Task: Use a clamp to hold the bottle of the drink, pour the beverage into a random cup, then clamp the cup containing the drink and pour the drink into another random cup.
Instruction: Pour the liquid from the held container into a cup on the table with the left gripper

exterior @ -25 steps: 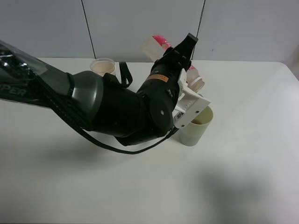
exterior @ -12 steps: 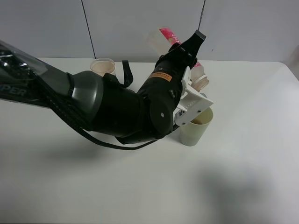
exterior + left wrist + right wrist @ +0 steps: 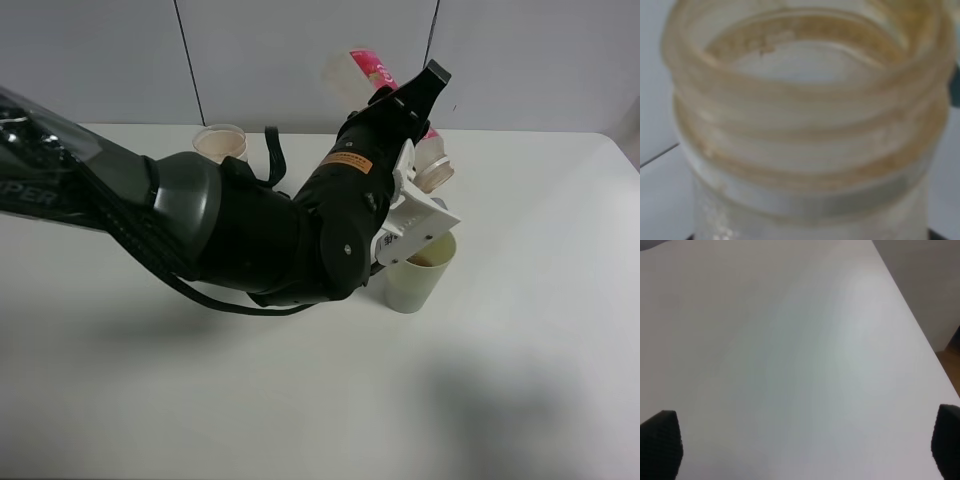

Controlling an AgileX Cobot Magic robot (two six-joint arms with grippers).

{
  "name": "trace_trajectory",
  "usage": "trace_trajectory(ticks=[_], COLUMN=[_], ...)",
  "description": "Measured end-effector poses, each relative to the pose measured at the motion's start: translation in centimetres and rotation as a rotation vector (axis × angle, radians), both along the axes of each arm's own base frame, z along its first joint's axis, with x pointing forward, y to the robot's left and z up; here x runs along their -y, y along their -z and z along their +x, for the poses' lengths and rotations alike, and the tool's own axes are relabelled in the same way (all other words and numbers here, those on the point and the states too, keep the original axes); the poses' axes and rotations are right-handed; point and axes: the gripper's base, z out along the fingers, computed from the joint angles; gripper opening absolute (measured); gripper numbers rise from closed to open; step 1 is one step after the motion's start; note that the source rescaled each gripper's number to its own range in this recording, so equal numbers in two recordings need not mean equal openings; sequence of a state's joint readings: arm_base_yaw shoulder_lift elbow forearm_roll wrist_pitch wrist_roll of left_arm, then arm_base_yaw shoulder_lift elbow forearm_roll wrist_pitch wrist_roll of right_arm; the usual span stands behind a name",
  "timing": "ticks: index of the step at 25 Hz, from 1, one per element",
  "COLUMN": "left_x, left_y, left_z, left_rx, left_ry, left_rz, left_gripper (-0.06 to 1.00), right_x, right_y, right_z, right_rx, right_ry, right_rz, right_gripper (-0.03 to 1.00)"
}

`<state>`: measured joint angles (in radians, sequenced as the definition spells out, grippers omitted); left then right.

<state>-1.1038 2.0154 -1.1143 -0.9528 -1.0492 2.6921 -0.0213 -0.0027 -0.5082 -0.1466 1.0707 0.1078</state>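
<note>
My left gripper is shut on a clear bottle with a pink label. The bottle is tilted mouth-down, and its open neck hangs just above a pale green cup in the middle of the table. Tan drink shows inside that cup. The left wrist view is filled by the bottle's threaded neck, stained with tan liquid. A second, pinkish cup stands at the back left, beside the arm. My right gripper is open over bare table; it is out of the high view.
The white table ends at a grey panelled wall at the back. My bulky black left arm stretches from the left edge to the middle and hides part of the table behind it. The table's right edge shows in the right wrist view.
My left gripper has moved up and a little to the right with the bottle. The bottle's base now stands higher and its neck is further right over the green cup.
</note>
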Motion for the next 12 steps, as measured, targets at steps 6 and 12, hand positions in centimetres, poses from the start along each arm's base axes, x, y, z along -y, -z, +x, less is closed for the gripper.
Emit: trace_trajectory(ticks=[6,12], left_x=[-0.09,-0.12], left_y=[0.11,0.55], left_z=[0.03,-0.14], left_rx=[-0.026,-0.195], left_ry=[-0.012,-0.019], left_rz=[-0.040,-0.209], left_gripper=[0.01,0.01], right_x=[0.00,0.00], right_y=[0.00,0.00], right_z=[0.00,0.00], right_rx=[0.000,0.000], right_ry=[0.000,0.000], right_rz=[0.001,0.001], right_gripper=[1.00,1.00])
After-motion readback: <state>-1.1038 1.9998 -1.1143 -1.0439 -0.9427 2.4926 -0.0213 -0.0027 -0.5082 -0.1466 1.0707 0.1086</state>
